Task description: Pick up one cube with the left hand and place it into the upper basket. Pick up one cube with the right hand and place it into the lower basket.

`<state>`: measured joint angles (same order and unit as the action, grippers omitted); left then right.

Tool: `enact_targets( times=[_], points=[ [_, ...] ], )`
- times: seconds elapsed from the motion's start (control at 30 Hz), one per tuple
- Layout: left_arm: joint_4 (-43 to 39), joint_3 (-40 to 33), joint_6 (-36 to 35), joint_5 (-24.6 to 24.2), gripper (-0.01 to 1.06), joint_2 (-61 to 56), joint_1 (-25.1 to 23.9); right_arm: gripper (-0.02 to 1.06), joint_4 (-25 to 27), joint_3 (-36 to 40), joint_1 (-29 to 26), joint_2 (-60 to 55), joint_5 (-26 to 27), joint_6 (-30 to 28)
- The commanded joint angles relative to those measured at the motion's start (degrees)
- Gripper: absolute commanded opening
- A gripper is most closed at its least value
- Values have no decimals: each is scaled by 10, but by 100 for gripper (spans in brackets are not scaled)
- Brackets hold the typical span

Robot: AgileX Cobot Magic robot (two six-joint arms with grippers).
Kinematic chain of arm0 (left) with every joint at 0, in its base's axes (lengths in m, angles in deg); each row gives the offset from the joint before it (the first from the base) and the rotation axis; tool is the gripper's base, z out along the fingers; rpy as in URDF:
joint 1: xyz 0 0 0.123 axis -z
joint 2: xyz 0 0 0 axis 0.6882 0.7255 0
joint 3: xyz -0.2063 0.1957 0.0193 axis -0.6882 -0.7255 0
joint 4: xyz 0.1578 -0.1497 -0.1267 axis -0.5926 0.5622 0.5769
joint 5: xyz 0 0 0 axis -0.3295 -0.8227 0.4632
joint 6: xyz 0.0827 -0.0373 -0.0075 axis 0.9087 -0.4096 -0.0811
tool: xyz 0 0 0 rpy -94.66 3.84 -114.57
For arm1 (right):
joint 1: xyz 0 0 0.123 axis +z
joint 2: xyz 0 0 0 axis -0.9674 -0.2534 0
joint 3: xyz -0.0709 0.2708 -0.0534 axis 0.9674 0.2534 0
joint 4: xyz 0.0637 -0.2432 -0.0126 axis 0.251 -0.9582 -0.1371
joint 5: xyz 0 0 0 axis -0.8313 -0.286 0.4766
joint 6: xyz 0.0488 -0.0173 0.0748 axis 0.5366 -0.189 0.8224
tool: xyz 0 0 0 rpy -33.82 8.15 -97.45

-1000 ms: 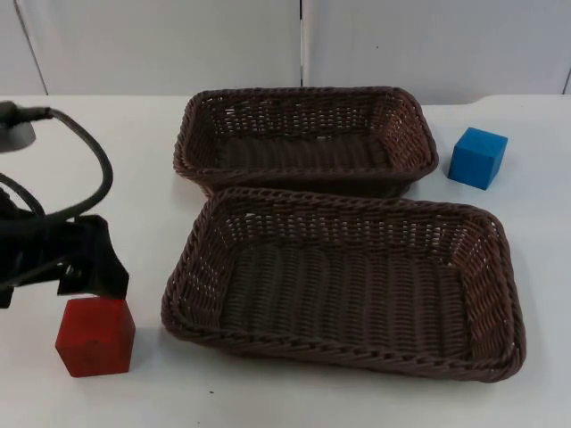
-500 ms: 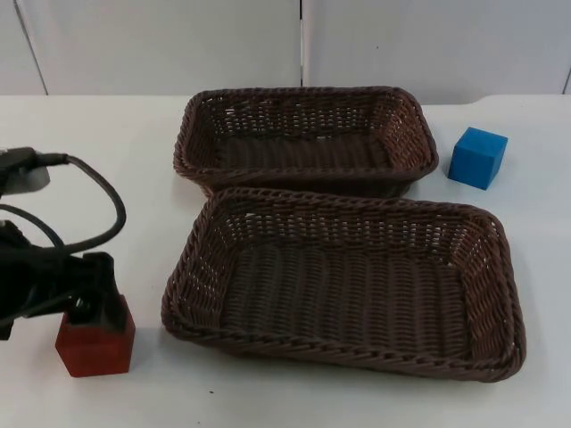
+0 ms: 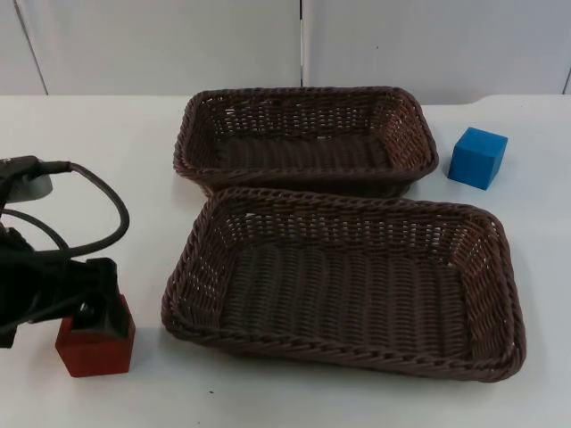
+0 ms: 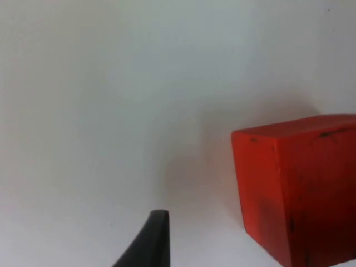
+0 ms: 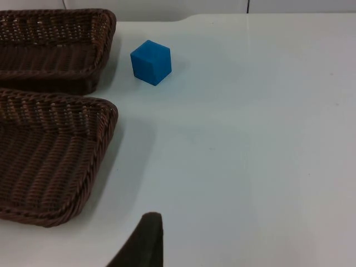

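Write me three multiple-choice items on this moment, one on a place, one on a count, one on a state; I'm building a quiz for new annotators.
1. Where does the blue cube stand?
A. Inside the upper basket
B. On the table, beside the upper basket's right end
C. On top of the red cube

2. How many cubes lie inside the baskets?
A. None
B. One
C. Two

3. What is the left gripper doing?
A. Hanging over the lower basket
B. Lowered onto the red cube's top
C. Holding the blue cube

Answers:
1 B: the top view shows it on the white table, apart from the upper basket.
2 A: the upper basket and the lower basket both show bare weave.
3 B: the top view shows its black fingers over the red cube, which sits on the table.
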<state>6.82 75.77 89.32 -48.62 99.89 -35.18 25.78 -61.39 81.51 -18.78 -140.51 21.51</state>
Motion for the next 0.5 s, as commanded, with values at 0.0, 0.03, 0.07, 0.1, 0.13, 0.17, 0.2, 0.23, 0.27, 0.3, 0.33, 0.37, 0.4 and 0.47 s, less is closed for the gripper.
enact_targets(
  times=[0.0, 0.03, 0.07, 0.1, 0.13, 0.17, 0.2, 0.23, 0.27, 0.3, 0.33, 0.37, 0.4, 0.47],
  points=[
    [12, 2, 4, 10, 105, 0, 10, 105, 3, 3, -3, 2, 4, -1],
    [12, 2, 4, 18, 105, 0, 17, 105, 3, 3, -3, 2, 4, -1],
    [6, 2, 4, 28, 105, 0, 19, 105, 3, 3, -3, 2, 4, -1],
    [6, 2, 4, 37, 105, 0, 23, 105, 3, 3, -3, 2, 4, -1],
    [6, 2, 4, 42, 105, 0, 23, 105, 3, 3, -3, 2, 4, -1],
    [6, 2, 4, 42, 105, 0, 23, 105, 3, 3, -3, 2, 4, -1],
    [6, 2, 4, 47, 105, 0, 25, 105, 3, 3, -3, 2, 4, -1],
    [6, 2, 4, 48, 105, 0, 25, 105, 3, 3, -3, 2, 4, -1],
    [6, 2, 4, 51, 105, 0, 25, 105, 3, 3, -3, 2, 4, -1],
    [6, 2, 4, 51, 105, 0, 25, 105, 3, 3, -3, 2, 4, -1],
    [7, 2, 4, 51, 105, 0, 25, 105, 3, 3, -3, 2, 4, -1],
    [10, 2, 4, 51, 105, 0, 25, 105, 3, 3, -3, 2, 4, -1],
    [10, 2, 4, 51, 105, 0, 25, 105, 3, 3, -3, 2, 4, -1],
    [12, 2, 4, 51, 105, 0, 26, 105, 3, 3, -3, 2, 4, -1]
  ],
)
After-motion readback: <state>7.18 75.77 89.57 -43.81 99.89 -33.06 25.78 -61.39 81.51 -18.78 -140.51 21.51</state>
